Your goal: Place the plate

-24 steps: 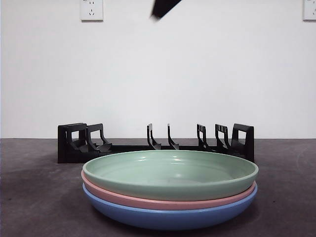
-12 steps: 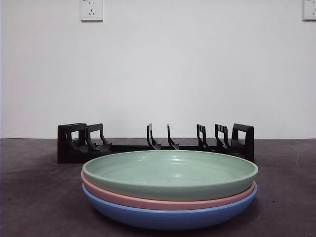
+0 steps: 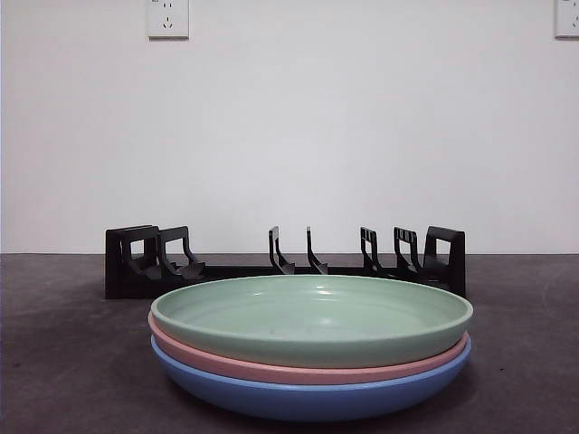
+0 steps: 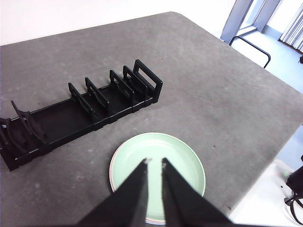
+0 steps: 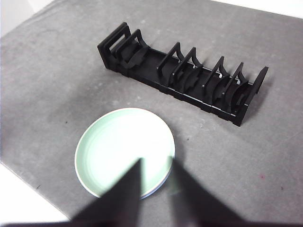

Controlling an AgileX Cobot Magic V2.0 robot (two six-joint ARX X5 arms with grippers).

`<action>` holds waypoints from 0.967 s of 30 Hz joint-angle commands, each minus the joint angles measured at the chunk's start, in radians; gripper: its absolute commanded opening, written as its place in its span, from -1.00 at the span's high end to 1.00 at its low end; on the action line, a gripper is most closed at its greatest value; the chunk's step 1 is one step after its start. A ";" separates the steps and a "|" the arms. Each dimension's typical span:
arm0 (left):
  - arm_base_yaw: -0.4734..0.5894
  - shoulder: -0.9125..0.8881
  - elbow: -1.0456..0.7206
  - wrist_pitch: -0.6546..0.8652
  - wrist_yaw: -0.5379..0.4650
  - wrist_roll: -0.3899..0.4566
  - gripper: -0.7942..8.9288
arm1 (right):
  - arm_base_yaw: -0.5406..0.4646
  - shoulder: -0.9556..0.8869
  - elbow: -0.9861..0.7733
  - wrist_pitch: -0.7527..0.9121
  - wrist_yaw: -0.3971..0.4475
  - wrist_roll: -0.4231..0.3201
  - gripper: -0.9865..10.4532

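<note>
Gone from the top edge of the front view is the black arm tip that showed a second ago; the stack and the rack have not shifted. In the front view the green plate [image 3: 312, 316] sits low and central on a pink plate [image 3: 308, 366], which rests on a blue plate [image 3: 312, 398], with the black rack [image 3: 285, 262] behind them at mid-frame, its slots bare. In the left wrist view the left gripper [image 4: 155, 163] hovers high over the green plate, lower centre of the frame, jaws nearly together with a narrow gap and holding nothing. In the right wrist view the right gripper [image 5: 156, 163] likewise hangs above the plate's near rim at the bottom of the frame, jaws a little apart and empty. To do the step well, one gripper should probably come down at the green plate's rim, pinch only that top rim so the pink one stays put, then tip the plate upright before easing it into a slot. The grey bench [image 3: 525, 362] looks matt and slightly rough; a white wall with a socket [image 3: 167, 18] at upper left backs the scene.
</note>
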 commanded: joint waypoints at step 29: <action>0.384 -0.330 -0.657 0.473 0.025 0.172 0.78 | 0.010 -0.001 0.017 0.019 0.019 0.003 0.80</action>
